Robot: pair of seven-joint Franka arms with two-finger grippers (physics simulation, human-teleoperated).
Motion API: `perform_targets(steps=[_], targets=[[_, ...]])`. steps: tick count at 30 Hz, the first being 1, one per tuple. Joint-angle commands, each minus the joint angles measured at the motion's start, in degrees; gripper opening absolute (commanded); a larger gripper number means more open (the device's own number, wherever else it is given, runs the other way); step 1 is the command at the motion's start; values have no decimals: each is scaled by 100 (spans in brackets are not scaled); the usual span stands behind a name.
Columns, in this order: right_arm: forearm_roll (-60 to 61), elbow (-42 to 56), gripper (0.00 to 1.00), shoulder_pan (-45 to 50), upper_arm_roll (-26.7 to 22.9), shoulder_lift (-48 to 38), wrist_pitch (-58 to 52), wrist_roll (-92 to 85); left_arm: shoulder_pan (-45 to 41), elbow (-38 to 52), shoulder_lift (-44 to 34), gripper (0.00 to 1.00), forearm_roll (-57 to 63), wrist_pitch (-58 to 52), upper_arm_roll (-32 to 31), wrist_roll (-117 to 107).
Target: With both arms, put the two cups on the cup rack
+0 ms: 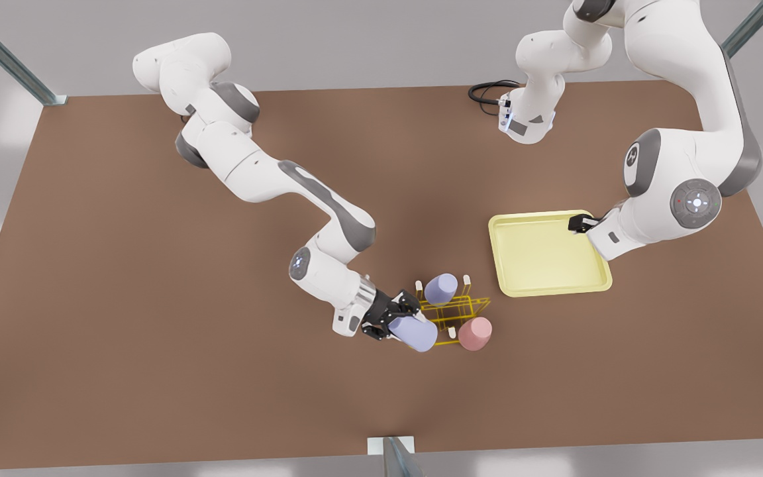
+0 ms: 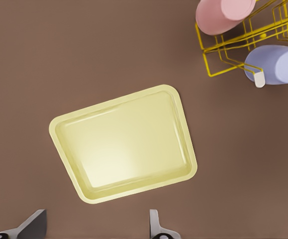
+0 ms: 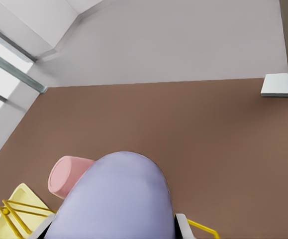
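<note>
Currently the right tool (image 1: 389, 320) is clenched on a lavender cup (image 1: 414, 332), held tilted at the near edge of the cup rack (image 1: 451, 309). A second lavender cup (image 1: 440, 289) and the salmon-pink cup (image 1: 475, 333) already sit on pegs. The step probably needs the cup's mouth lined up over a free white-tipped peg, a lowering along the peg axis, and release only once seated, keeping clear of the pink one. Left tool (image 2: 96, 230) hangs released over the yellow tray (image 1: 507, 278) on the worktop (image 1: 156, 318), waiting.
</note>
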Motion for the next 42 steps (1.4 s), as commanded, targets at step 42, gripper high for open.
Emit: perform_targets(steps=[42], targets=[[-2350, -383, 100, -605, -2489, -2202, -6335, 523, -35, 29, 22, 100, 95, -97, -169, 35]])
